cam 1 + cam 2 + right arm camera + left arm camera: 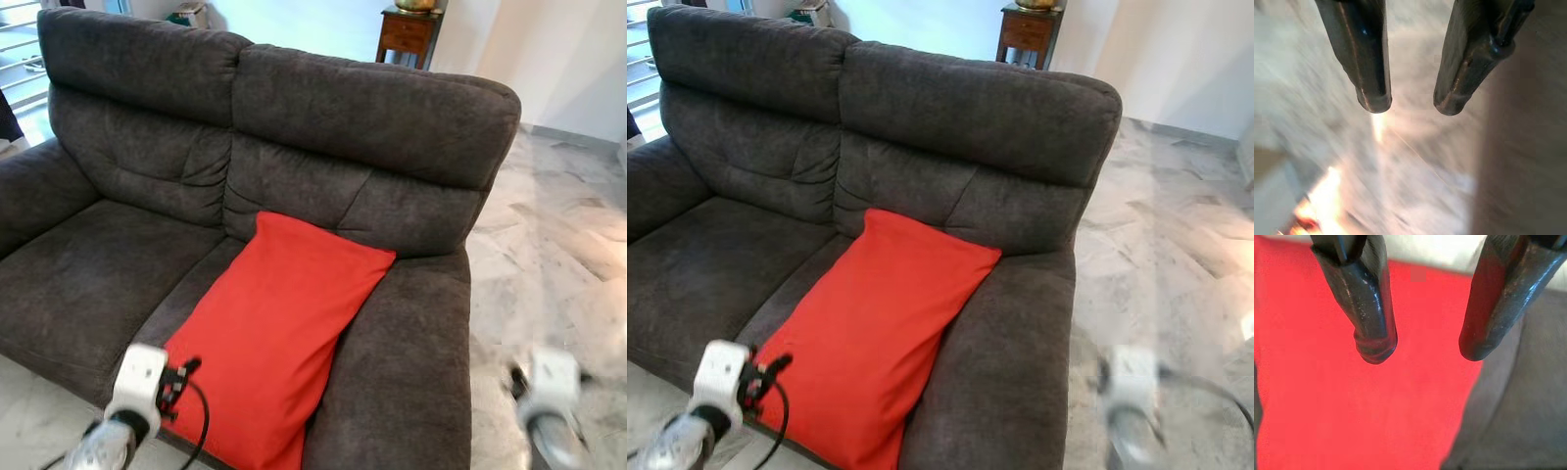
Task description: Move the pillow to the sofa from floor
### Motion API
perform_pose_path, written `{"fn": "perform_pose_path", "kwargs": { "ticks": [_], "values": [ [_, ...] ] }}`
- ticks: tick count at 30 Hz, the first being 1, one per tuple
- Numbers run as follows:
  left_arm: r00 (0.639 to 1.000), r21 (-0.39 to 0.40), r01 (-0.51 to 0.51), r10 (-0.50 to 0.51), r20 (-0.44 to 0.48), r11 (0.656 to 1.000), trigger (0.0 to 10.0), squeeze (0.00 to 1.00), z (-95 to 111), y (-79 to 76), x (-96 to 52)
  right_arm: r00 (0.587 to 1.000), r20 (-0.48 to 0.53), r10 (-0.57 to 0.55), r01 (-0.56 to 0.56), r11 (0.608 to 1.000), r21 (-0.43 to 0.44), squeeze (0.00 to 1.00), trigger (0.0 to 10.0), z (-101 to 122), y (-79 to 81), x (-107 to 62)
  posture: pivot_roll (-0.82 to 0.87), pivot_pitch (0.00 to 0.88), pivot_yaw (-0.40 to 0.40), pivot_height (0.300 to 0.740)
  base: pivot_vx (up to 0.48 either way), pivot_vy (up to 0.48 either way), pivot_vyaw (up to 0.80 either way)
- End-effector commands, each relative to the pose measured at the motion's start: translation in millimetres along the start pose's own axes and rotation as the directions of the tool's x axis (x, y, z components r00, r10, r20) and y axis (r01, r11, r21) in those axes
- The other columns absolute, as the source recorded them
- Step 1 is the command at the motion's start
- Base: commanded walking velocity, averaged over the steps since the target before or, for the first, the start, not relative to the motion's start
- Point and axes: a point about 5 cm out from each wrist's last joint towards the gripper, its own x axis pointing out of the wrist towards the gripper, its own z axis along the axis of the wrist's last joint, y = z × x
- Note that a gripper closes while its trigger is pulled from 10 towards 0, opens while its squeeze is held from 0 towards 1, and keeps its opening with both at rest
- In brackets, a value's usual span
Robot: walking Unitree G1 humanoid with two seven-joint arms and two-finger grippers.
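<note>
A red pillow (pixel 269 333) lies lengthwise on the right seat of the dark grey sofa (pixel 362 113), its far corner against the backrest and its side along the right armrest (pixel 407 372). My left wrist (pixel 137 387) hangs low at the pillow's near left edge. In the left wrist view my left gripper (pixel 1420 345) is open, with nothing between its fingers and the pillow (pixel 1342 396) just beyond them. My right wrist (pixel 549 392) is blurred, low beside the sofa's right armrest. My right gripper (pixel 1410 105) is open above blurred marble floor.
The sofa's left seat (pixel 88 284) is bare. Pale marble floor (pixel 558 245) stretches to the right of the sofa. A small wooden side table (pixel 407 34) stands behind it by the wall.
</note>
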Motion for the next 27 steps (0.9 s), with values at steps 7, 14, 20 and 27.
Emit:
{"fn": "perform_pose_path", "kwargs": {
  "ticks": [7, 14, 20, 27],
  "values": [
    [0.977, 0.041, 0.009, 0.000, -0.213, 0.999, 10.0, 0.00, -62.1, 0.7, -27.4, 0.971, -0.215, -0.107, 0.105, 0.994, -0.022, 0.00, 10.0, -69.8, -44.8, -26.3, 0.12, 0.014, -0.005, 0.740, 0.000, 0.000, 0.00],
    [0.951, 0.055, 0.044, -0.025, -0.308, 0.998, 10.0, 0.00, -85.3, -7.5, -26.2, 0.923, -0.383, -0.027, 0.022, 1.000, -0.017, 0.00, 10.0, -115.6, -22.6, -50.8, 0.12, 0.000, 0.001, 0.740, 0.000, 0.000, 0.00],
    [0.930, 0.035, 0.038, -0.022, -0.367, 0.999, 10.0, 0.00, -96.1, -11.6, -22.3, 0.873, -0.487, -0.039, 0.018, 0.999, -0.048, 0.00, 10.0, -142.3, -18.0, -70.0, 0.11, 0.000, -0.002, 0.740, 0.000, 0.000, 0.00],
    [0.901, 0.028, 0.049, -0.032, -0.433, 0.998, 10.0, 0.00, -111.7, -20.0, -29.6, 0.852, -0.522, -0.037, 0.008, 0.998, -0.058, 0.00, 10.0, -152.6, -23.0, -78.6, 0.10, 0.000, -0.005, 0.740, 0.000, 0.000, 0.00]
  ]
}}
